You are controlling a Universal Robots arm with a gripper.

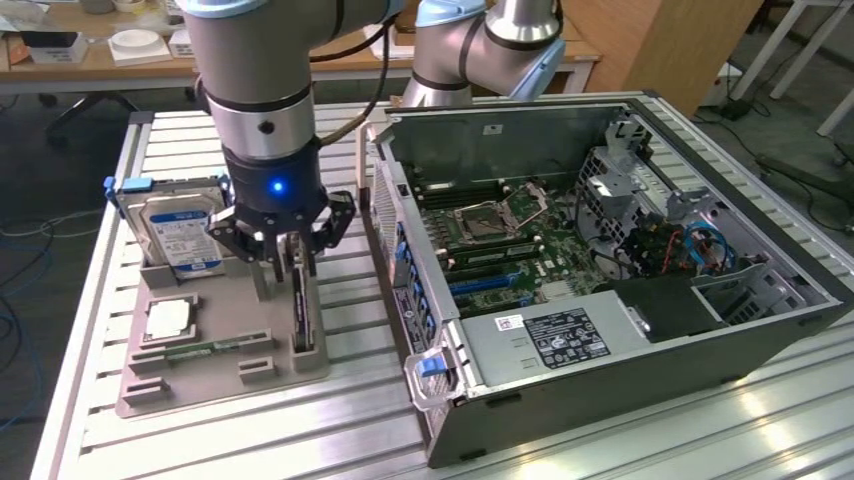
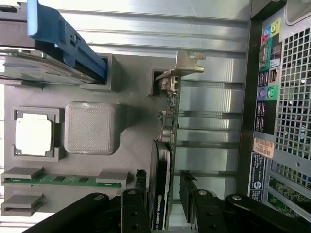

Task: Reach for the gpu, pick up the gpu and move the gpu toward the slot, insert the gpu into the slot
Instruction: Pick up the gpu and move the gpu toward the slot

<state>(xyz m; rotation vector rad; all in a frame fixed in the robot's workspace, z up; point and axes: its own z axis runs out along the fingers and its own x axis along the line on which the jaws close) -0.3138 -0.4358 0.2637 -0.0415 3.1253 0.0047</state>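
Observation:
The gpu (image 1: 302,318) stands on edge in a groove of the grey holder (image 1: 220,375), a thin dark card with its silver bracket (image 2: 187,63) at the far end. My gripper (image 1: 284,262) hangs just above it and is open. In the wrist view the gpu (image 2: 165,141) runs between my two black fingertips (image 2: 141,180), one on each side, and neither touches it. The slot (image 1: 485,284) is a blue strip on the green motherboard inside the open computer case (image 1: 667,330), on the exterior view's right.
The holder also carries a hard drive (image 1: 180,228) with a blue rail, a processor chip (image 1: 171,320) and a green memory stick (image 1: 203,350). The case's rear panel (image 2: 282,97) stands close beside the holder. A second arm (image 1: 481,50) stands behind the case.

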